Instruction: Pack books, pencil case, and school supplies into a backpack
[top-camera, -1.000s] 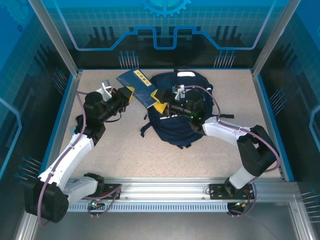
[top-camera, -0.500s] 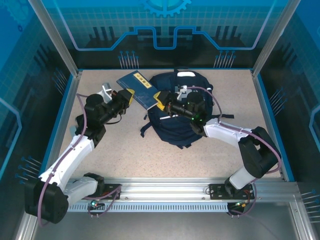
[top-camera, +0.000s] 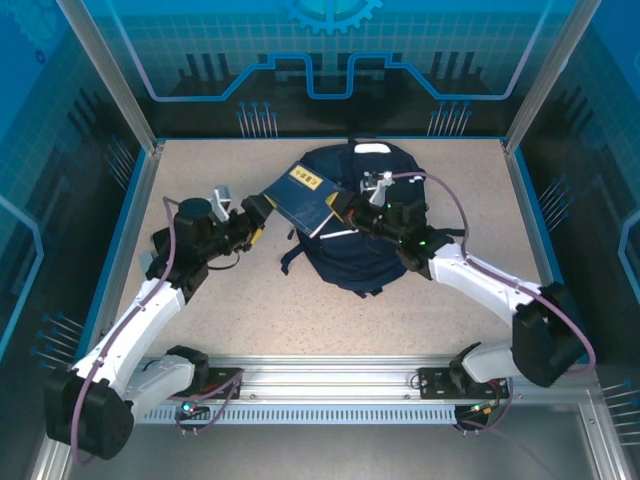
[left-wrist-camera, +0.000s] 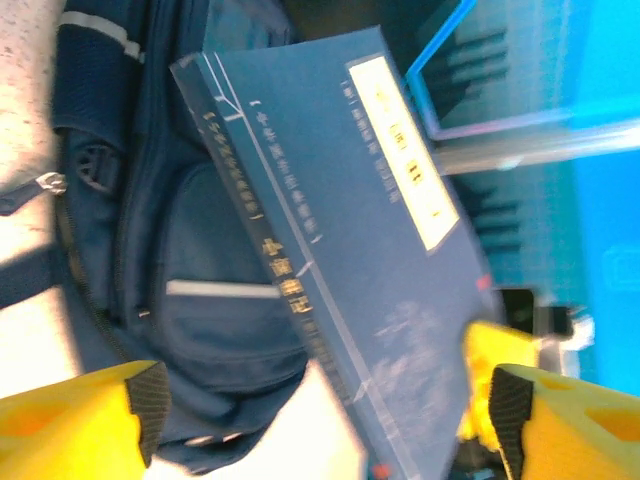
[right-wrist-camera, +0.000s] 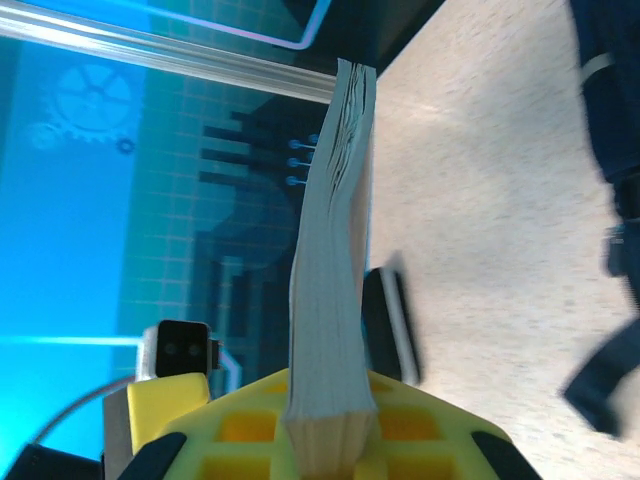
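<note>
Left pincer (top-camera: 252, 218) is sitting low over the speckled beige table (top-camera: 220, 300), left of centre. In the left wrist view its yellow fingers (left-wrist-camera: 80, 420) are standing wide apart, gripping nothing, with the lower corner of the thin blue paperback book (left-wrist-camera: 340, 230) hanging in the gap between them. Book is being held off the table, tilted, over the left edge of the navy-blue fabric backpack (top-camera: 375, 240). Right pincer (top-camera: 340, 207) is clamping the book's right edge. The right wrist view is showing the page block (right-wrist-camera: 335, 250) edge-on, pinched between yellow fingers (right-wrist-camera: 230, 430). Cover is carrying a pale yellow rectangular label (left-wrist-camera: 395, 150) with dark marks and rows of yellow characters (left-wrist-camera: 285, 270), all too blurred to read. Backpack is lying flat beyond, toward the table's far middle, white stripe (left-wrist-camera: 220, 290) across its pocket, dark straps trailing toward the near side.
</note>
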